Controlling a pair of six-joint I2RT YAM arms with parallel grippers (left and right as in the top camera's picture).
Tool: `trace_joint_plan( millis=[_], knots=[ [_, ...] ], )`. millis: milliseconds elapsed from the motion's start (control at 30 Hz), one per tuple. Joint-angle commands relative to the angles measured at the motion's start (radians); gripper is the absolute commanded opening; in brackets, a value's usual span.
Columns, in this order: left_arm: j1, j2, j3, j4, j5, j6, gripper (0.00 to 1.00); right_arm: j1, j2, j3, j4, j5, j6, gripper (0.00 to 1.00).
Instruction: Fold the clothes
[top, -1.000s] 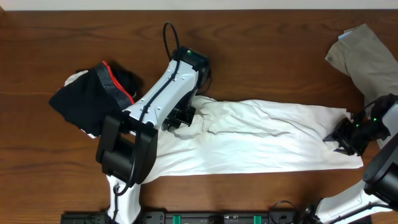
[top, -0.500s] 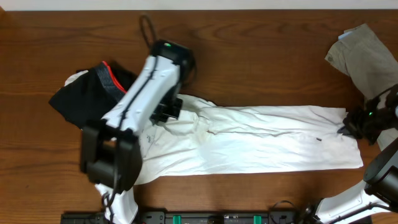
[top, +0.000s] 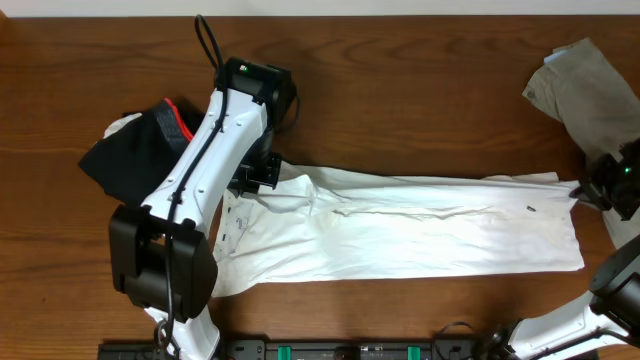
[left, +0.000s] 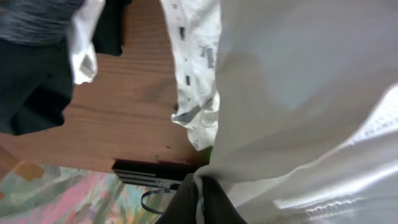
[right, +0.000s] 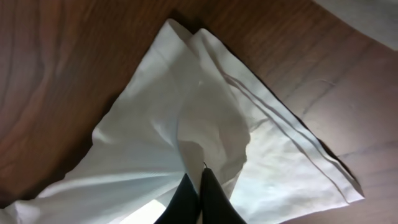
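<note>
— Where's the T-shirt?
— I see it stretched flat across the counter; my left tool is clamped on its left end, my right tool pinches the right corner

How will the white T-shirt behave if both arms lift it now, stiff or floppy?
Likely floppy: the white T-shirt gathers into fan folds at the pinch in the right wrist view, so its middle would probably sag. Probably light too: it lies in soft, shallow wrinkles. Its free bottom edge may drag on the table.
</note>
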Motion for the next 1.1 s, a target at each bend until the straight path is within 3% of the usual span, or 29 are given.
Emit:
trace_joint_plan(
  millis=[0, 333, 467, 500, 567, 667, 733, 1067],
  knots=[
    [0.002, -0.015, -0.044, -0.079, 0.053, 0.051, 0.06, -0.011, -0.028, 0.024, -0.007, 0.003, -0.017, 0.04],
    [0.001, -0.089, -0.195, -0.053, 0.095, 0.032, 0.11, -0.010, -0.028, 0.024, -0.026, 0.002, -0.035, 0.06],
    [0.001, -0.089, -0.195, -0.060, 0.101, 0.032, 0.17, -0.010, -0.028, 0.024, -0.026, 0.003, -0.035, 0.15],
    [0.001, -0.089, -0.195, -0.067, 0.102, 0.031, 0.24, -0.010, -0.028, 0.024, -0.026, 0.003, -0.035, 0.20],
    [0.001, -0.090, -0.195, -0.069, 0.101, 0.032, 0.27, -0.010, -0.028, 0.024, -0.026, 0.003, -0.035, 0.29],
    [0.001, -0.095, -0.195, -0.070, 0.101, 0.032, 0.33, -0.010, -0.028, 0.024, -0.025, 0.003, -0.034, 0.34],
    [0.001, -0.103, -0.195, -0.069, 0.098, 0.032, 0.42, -0.010, -0.028, 0.024, -0.024, 0.003, -0.031, 0.39],
    [0.002, -0.107, -0.195, -0.062, 0.072, 0.029, 0.60, -0.010, -0.028, 0.024, -0.026, 0.002, -0.031, 0.43]
  ],
)
